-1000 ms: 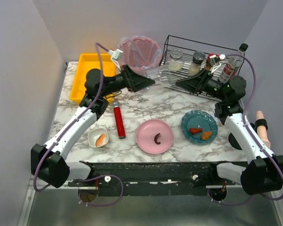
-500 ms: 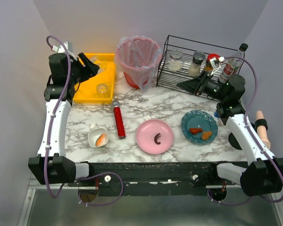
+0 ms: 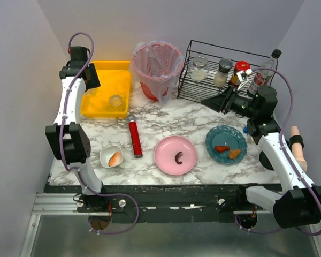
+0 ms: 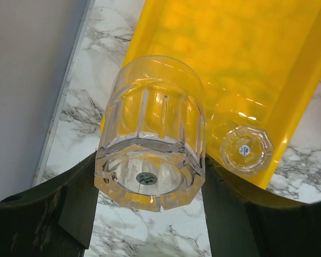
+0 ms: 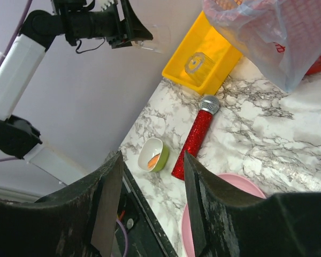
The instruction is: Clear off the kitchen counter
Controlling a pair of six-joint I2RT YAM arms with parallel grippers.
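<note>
Left pincer [image 4: 150, 171] pinches a faceted glass tumbler [image 4: 152, 131] by its walls: rigid, slick, breakable. Right pincer [image 5: 150, 198] spread, empty.

Plain pale lavender-grey walls [image 3: 27, 64] close in on three sides, meeting in a corner behind the scene. Soft, even light falls from above. Below the near edge runs a dark metal rail [image 3: 171, 195], and under it a dull grey floor [image 3: 171, 241].
</note>
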